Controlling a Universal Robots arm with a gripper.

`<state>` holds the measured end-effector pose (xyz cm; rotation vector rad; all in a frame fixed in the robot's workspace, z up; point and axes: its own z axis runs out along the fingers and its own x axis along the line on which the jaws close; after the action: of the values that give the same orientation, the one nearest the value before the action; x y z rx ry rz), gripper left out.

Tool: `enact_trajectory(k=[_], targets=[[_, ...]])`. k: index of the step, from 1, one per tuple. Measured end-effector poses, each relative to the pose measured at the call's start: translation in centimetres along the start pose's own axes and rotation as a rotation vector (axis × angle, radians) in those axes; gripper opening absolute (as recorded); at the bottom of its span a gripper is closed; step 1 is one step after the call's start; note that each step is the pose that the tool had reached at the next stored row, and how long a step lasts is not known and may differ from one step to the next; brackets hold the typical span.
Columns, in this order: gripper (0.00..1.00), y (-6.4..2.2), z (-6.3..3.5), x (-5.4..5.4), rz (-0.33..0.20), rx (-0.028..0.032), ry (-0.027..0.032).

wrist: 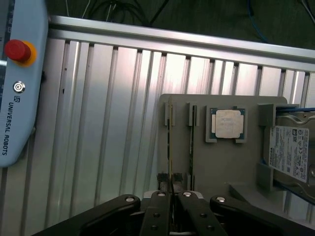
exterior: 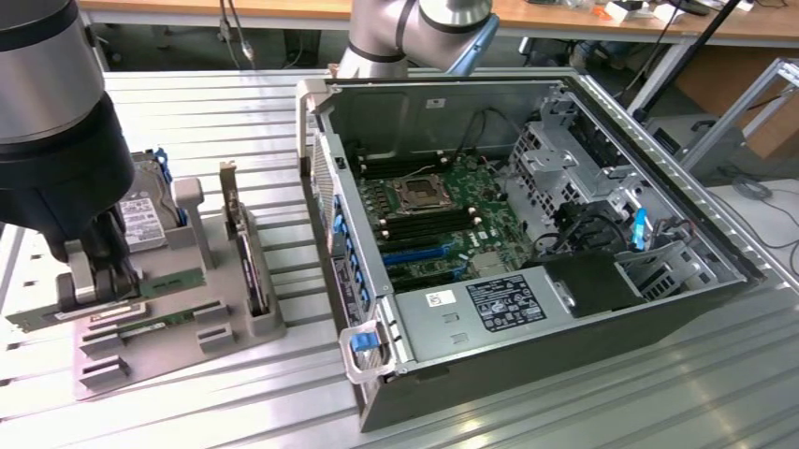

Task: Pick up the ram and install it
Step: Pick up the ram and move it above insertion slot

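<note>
Ram (wrist: 170,142) hangs edge-up above the grey holder (wrist: 221,167), gripper (wrist: 170,191) pinched nearly closed on it: pick-up done, next needing to be carried to the case.

Soft, even light from above fills the room, so the ribbed metal table (exterior: 212,112) looks pale with only faint shadows. The open computer case (exterior: 413,117) is dimmer inside. In the wrist view its slats glare white in a broad patch, and the ram (wrist: 170,147) glints yellow along its thin edge between dark fingers (wrist: 158,216)
</note>
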<state>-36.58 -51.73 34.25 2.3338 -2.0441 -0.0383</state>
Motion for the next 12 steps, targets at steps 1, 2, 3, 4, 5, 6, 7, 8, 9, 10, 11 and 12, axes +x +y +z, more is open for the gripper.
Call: enact_trajectory(k=[1, 2, 3, 4, 5, 6, 7, 8, 9, 10, 11, 12], targets=[[0.12, 0.00, -0.05, 0.00, 0.000, 0.0001, 0.0000], [0.12, 0.00, -0.11, 0.00, 0.000, 0.0001, 0.0000], [0.12, 0.00, -0.15, 0.00, 0.000, 0.0001, 0.0000], [0.12, 0.01, -0.19, 0.00, 0.000, 0.0001, 0.0000], [0.12, 0.01, -0.29, 0.00, 0.000, 0.0001, 0.0000], [0.12, 0.02, -0.36, 0.00, 0.000, 0.0001, 0.0000], [0.12, 0.02, -0.43, 0.00, 0.000, 0.0000, 0.0000], [0.12, 0.02, -0.48, 0.00, 0.000, 0.0001, 0.0000], [0.12, 0.02, -0.52, 0.00, 0.000, 0.0000, 0.0000], [0.12, 0.03, -0.55, 0.00, 0.000, 0.0001, -0.0001], [0.12, 0.03, -0.67, 0.01, 0.000, 0.0001, 0.0000], [0.12, 0.03, -0.75, 0.01, 0.000, 0.0000, 0.0000]])
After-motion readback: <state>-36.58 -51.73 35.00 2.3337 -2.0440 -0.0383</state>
